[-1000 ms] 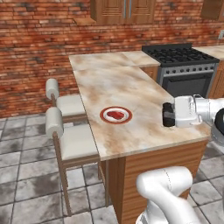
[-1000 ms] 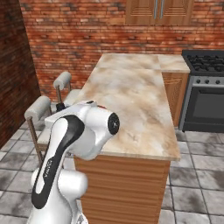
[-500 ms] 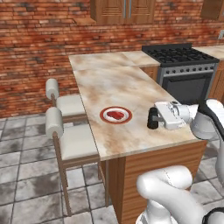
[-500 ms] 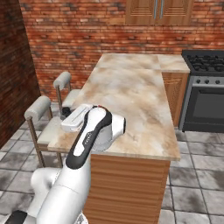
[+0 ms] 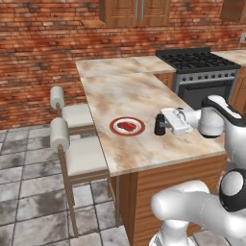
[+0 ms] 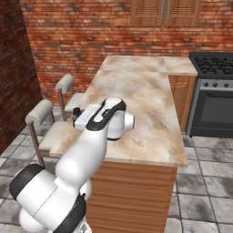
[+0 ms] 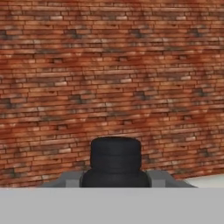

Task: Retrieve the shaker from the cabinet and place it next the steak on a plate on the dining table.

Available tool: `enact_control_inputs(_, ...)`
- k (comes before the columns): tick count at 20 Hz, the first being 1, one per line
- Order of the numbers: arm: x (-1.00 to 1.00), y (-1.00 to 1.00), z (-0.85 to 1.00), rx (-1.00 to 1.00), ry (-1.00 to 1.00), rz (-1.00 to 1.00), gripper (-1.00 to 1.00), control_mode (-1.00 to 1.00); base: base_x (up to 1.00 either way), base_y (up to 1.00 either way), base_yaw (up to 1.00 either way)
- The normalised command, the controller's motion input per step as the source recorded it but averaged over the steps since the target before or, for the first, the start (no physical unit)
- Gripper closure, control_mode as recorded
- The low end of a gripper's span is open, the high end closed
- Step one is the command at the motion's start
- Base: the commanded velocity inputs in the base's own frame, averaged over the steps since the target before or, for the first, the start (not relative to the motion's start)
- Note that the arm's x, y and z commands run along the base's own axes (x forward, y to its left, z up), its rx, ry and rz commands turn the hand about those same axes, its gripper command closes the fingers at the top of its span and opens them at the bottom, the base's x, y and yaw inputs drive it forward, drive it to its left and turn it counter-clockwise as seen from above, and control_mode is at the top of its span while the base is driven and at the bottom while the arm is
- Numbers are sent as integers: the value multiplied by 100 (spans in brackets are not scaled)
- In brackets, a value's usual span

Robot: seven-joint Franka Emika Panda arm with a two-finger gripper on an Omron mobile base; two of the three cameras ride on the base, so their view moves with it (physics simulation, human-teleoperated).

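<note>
While the fingers (image 7: 115, 177) show on either side of it, the shaker (image 7: 115, 162) sits clamped between them at the bottom centre of the hand view, its black body upright against the brick wall (image 7: 109, 65). In the left base view the shaker (image 5: 159, 126) hangs right of centre, just above the desk (image 5: 129, 96), near the right side of the plate (image 5: 127, 126), which carries the steak (image 5: 127, 126). The hand reaches in level, probably so the shaker remains upright for setting down. It looks set to be lowered beside the plate. The cabinet (image 5: 137, 12) lies at the top of the frame, well apart.
</note>
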Motion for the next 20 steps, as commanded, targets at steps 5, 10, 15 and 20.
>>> enact_control_inputs(5,43,0,-35,-1,1,0,100,-100,0,0,0)
enact_control_inputs(10,17,8,-31,-7,0,0,100,-100,0,0,0)
enact_control_inputs(15,15,19,-33,-10,0,0,100,-100,0,0,0)
enact_control_inputs(20,26,8,-32,-3,1,0,100,-100,0,0,0)
